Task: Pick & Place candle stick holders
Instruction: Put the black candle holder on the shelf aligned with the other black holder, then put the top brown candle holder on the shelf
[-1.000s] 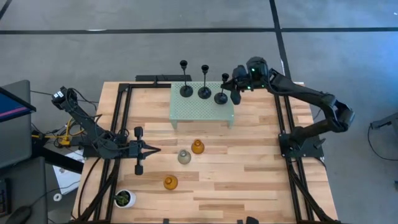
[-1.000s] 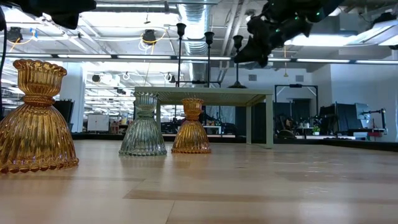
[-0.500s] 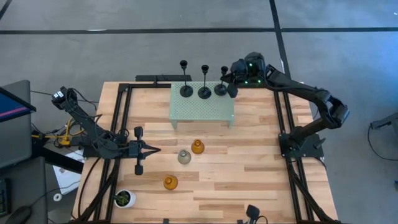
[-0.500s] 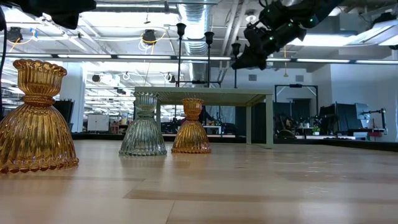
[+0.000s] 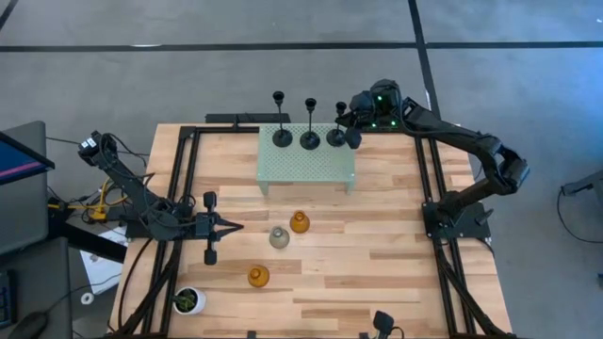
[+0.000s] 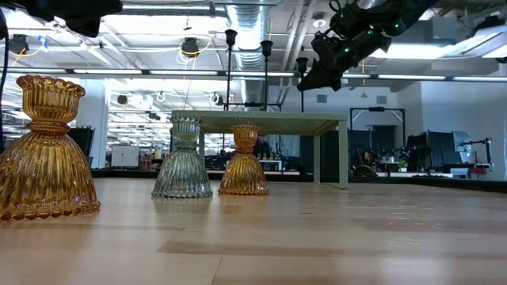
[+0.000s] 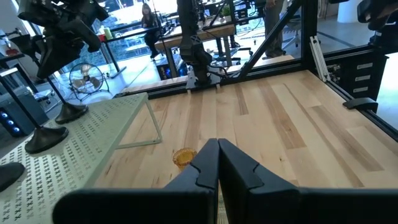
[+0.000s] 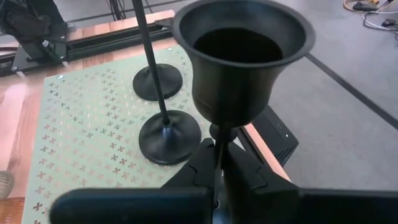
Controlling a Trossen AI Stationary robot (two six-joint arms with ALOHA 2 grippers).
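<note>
Spanning the scene, the wooden worktop [image 5: 377,235] carries a pale green perforated stand [image 5: 307,162] along its far edge, and the placing step looks close to finished there. The right arm reaches over the stand's far right corner, its right tool [image 5: 350,133] clenched on the thin stem of the third black candle stick holder [image 5: 336,135], whose cup fills the right wrist view. That holder stands in line with the two other black holders [image 5: 282,136] [image 5: 310,139], base at or just above the stand top; contact cannot be confirmed. The left arm waits at the worktop's left side, its left tool [image 7: 217,158] closed and empty. Nearer the middle of the worktop sit the grey holder [image 5: 279,237] and an amber holder [image 5: 300,222] just beside each other, with a second amber holder [image 5: 258,276] farther forward. Judged from this, the next move calls for settling the base flat, loosening the fingers and lifting clear without nudging the neighbouring stems.
</note>
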